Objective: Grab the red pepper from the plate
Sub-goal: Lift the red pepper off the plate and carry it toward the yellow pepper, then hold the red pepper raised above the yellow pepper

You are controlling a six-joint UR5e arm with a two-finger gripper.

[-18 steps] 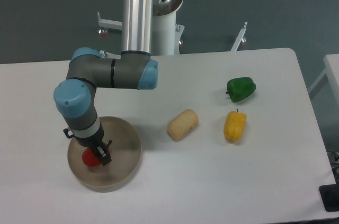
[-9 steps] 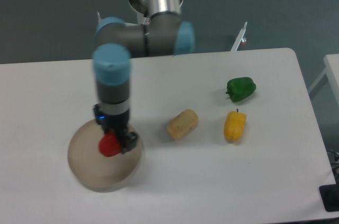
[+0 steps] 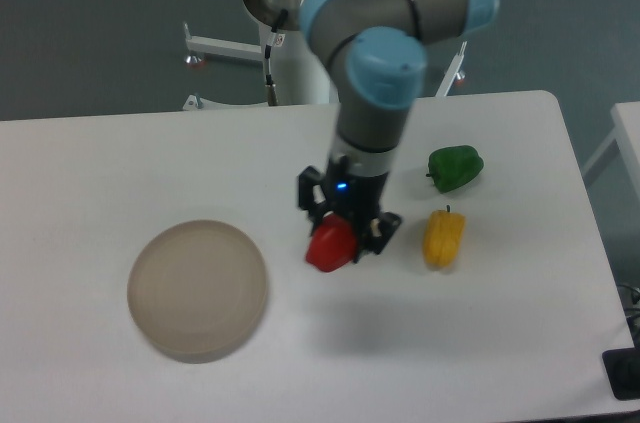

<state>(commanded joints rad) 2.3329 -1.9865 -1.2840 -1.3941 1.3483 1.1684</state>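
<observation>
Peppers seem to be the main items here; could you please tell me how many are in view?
3. The red pepper is held in the gripper above the table; the yellow pepper lies right of it; the green pepper lies behind that. The arm may hide others.

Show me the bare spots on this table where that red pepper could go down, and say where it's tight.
Bare table lies left and behind the plate, and along the front edge right of it. The plate itself holds nothing. It is tight on the right: the green pepper and yellow pepper sit close together, beside the gripper holding the red pepper.
</observation>
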